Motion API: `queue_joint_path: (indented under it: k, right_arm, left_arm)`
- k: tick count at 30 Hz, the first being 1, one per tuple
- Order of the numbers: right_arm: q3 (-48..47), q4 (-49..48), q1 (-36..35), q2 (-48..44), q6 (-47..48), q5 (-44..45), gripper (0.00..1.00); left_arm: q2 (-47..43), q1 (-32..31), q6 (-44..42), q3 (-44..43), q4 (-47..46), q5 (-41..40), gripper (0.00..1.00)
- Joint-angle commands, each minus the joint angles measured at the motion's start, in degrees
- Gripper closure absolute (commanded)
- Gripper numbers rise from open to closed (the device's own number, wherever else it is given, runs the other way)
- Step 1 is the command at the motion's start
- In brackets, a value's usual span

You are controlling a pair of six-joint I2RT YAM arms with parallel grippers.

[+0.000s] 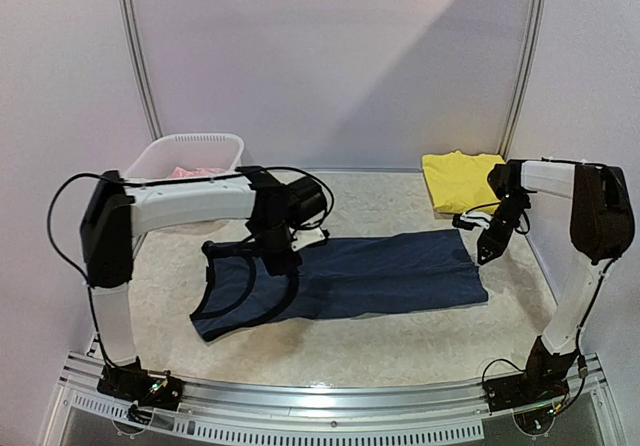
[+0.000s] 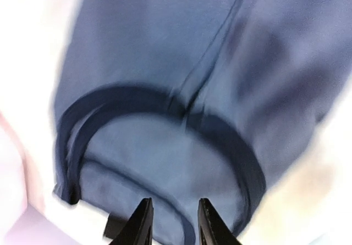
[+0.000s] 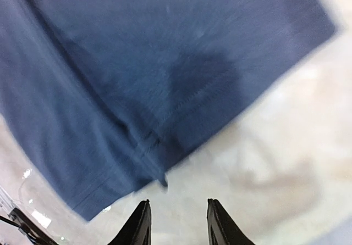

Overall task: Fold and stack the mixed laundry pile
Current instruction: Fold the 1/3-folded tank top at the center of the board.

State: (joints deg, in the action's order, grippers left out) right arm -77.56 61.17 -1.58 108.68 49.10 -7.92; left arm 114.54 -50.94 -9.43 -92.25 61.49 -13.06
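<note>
The navy tank top (image 1: 370, 276) lies spread flat across the middle of the table, its armhole end to the left and its hem to the right. My left gripper (image 1: 283, 266) hovers over the armhole part. In the left wrist view its jaws (image 2: 175, 223) are apart above the dark-bound armhole edge (image 2: 220, 135), with nothing between them. My right gripper (image 1: 484, 256) hangs just beside the top's hem. In the right wrist view it (image 3: 177, 223) is open over bare table beside the hem. A folded yellow garment (image 1: 458, 179) lies at the back right. Pink cloth (image 1: 195, 172) shows inside the basket.
A white plastic basket (image 1: 160, 156) stands at the back left, behind the left arm. The table is covered in pale speckled material (image 1: 400, 346). Metal rails run along the near edge (image 1: 330, 396), and white walls close in the back and sides.
</note>
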Motion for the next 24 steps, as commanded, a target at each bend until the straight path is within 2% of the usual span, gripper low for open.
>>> queue_joint_path:
  k: [1,6,9,13,16,18,21,24]
  right_arm:
    - [1.7,0.9,0.4,-9.3,-1.2,-3.2,0.64]
    - [6.5,-0.3,0.4,-14.2,-1.8,-6.1,0.63]
    - [8.4,-1.0,0.4,-15.7,-1.6,-6.2,0.63]
    - [9.5,-1.3,0.4,-16.6,-1.3,-6.7,0.62]
    - [9.6,-0.8,0.4,-17.1,-1.3,-7.7,0.62]
    - [9.9,-0.9,0.4,-17.5,-1.2,-7.9,0.62]
    - [9.9,-0.9,0.4,-17.5,-1.1,-8.4,0.62]
    - [9.8,-0.7,0.4,-17.2,-1.1,-8.5,0.62]
  left_arm:
    - [-12.4,-2.0,3.8,6.5,6.9,-0.2,0.71]
    - [-16.8,-7.0,7.5,17.5,13.4,2.5,0.74]
    - [-18.7,-9.0,12.1,19.6,11.4,5.6,0.75]
    - [-13.7,-8.9,20.0,19.3,14.8,1.7,0.74]
    - [-9.8,-10.3,25.0,22.4,15.0,0.1,0.73]
    - [-8.8,-11.1,26.5,24.9,13.4,-1.3,0.73]
    - [-7.0,-12.2,28.1,24.1,14.5,-5.0,0.72]
    - [-4.6,-12.2,28.9,24.6,15.1,-4.2,0.71]
